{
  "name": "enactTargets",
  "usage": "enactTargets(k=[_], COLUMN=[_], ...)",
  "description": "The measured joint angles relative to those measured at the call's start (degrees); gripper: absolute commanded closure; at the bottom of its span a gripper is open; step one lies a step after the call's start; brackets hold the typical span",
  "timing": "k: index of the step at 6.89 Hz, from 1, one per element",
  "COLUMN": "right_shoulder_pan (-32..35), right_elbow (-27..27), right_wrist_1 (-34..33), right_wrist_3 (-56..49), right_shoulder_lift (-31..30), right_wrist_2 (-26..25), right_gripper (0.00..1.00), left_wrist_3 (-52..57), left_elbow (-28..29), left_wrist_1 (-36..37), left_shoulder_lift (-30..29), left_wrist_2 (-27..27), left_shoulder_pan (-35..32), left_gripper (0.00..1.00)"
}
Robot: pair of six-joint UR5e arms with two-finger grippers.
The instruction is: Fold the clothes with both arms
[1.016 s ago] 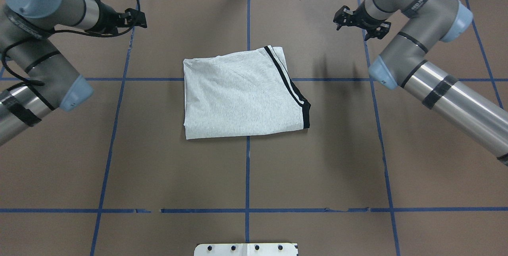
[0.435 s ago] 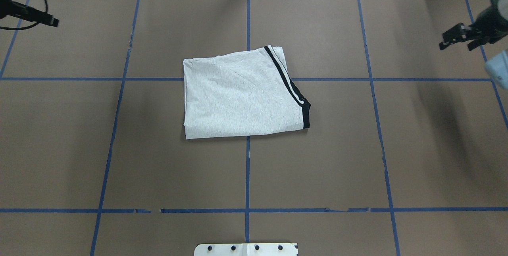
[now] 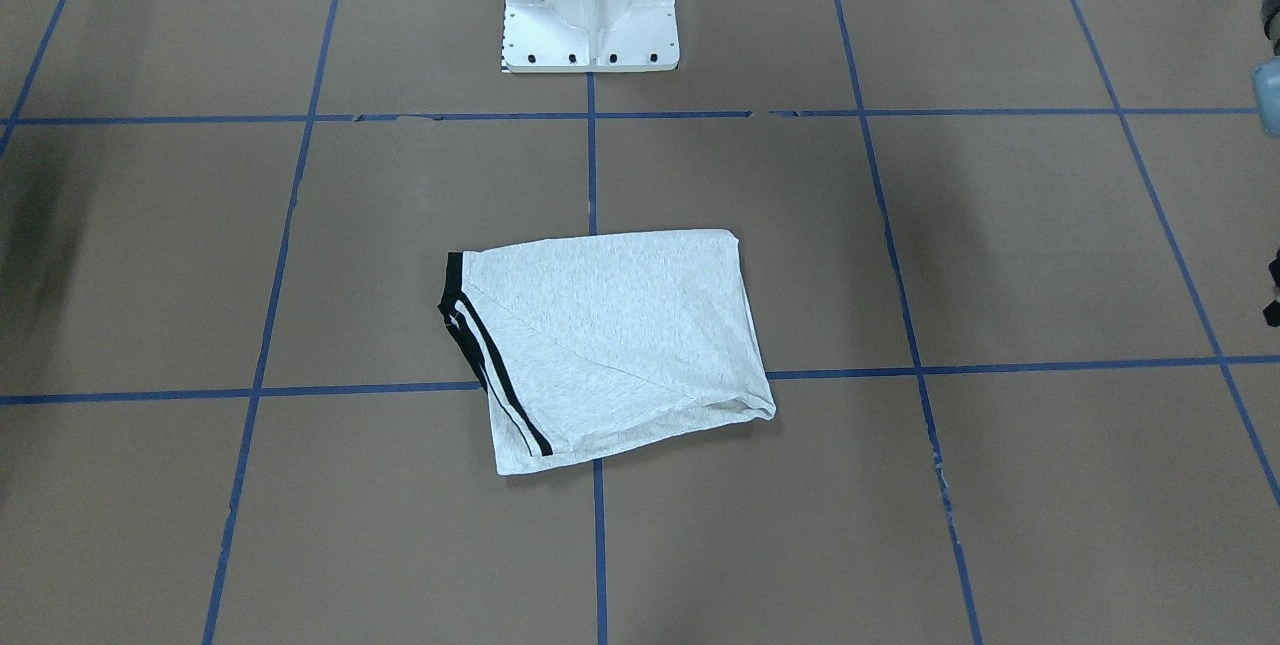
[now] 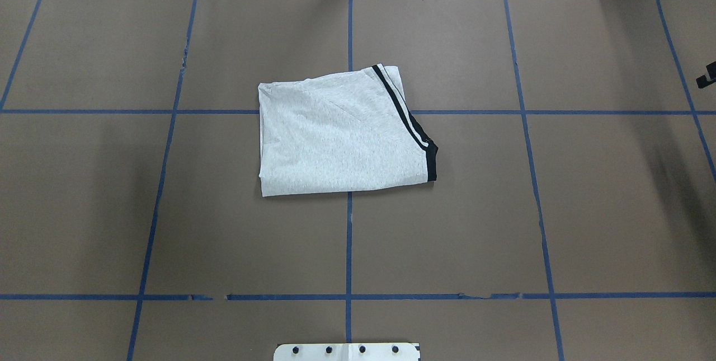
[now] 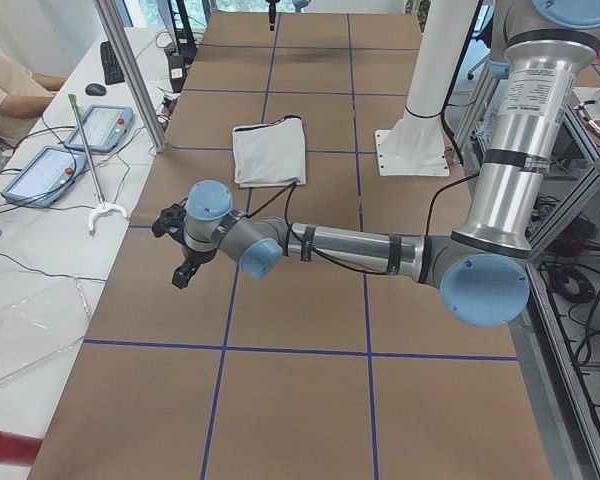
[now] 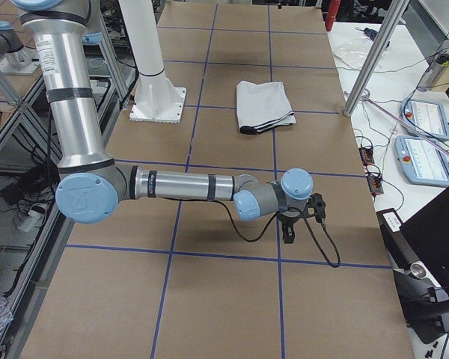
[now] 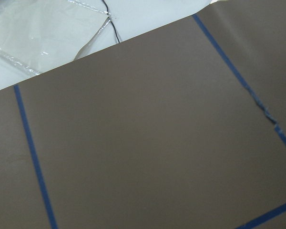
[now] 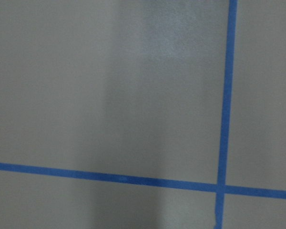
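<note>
T-shirt lies folded; left end effector and right end effector: spread unclear.

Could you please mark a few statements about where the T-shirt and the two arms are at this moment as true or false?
1. The T-shirt lies folded on the table, with no gripper touching it. True: the left gripper and the right gripper hang over opposite table ends.
2. The shirt's black trim is toward the robot's left. False: it is toward the robot's right.
3. The cartoon print faces up. False: only plain grey and the trim show.
4. The shirt sits inside one taped square. False: it covers a crossing of the blue tape lines.
5. The white pedestal stands apart from the shirt. True.
</note>
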Motion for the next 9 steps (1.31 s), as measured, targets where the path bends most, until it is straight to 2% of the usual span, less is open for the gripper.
enactTargets(k=[2, 4, 7, 9], right_shoulder_pan=[-0.5, -2.12, -2.88, -4.47], right_elbow=[3.23, 10.34, 13.86, 13.78], right_wrist_1=[-10.32, -20.78, -24.48, -24.47], right_wrist_3=[-9.48, -10.96, -10.9, -10.93], right_shoulder_lift=[0.21, 2.14, 3.03, 2.39], right_wrist_2=[-1.73, -7.02, -8.48, -8.76], right_gripper=[0.0, 0.0, 0.0, 0.0], left_wrist_3=[1.9, 4.34, 5.48, 8.46], left_elbow=[-1.16, -2.52, -3.34, -5.21], left_wrist_1=[3.61, 5.13, 5.96, 11.98], left_shoulder_lift=[1.34, 2.21, 1.95, 0.9], left_wrist_2=[-0.24, 0.92, 0.99, 0.73], left_shoulder_pan=[-1.7, -1.53, -1.22, -1.03], left_gripper=[0.0, 0.0, 0.0, 0.0])
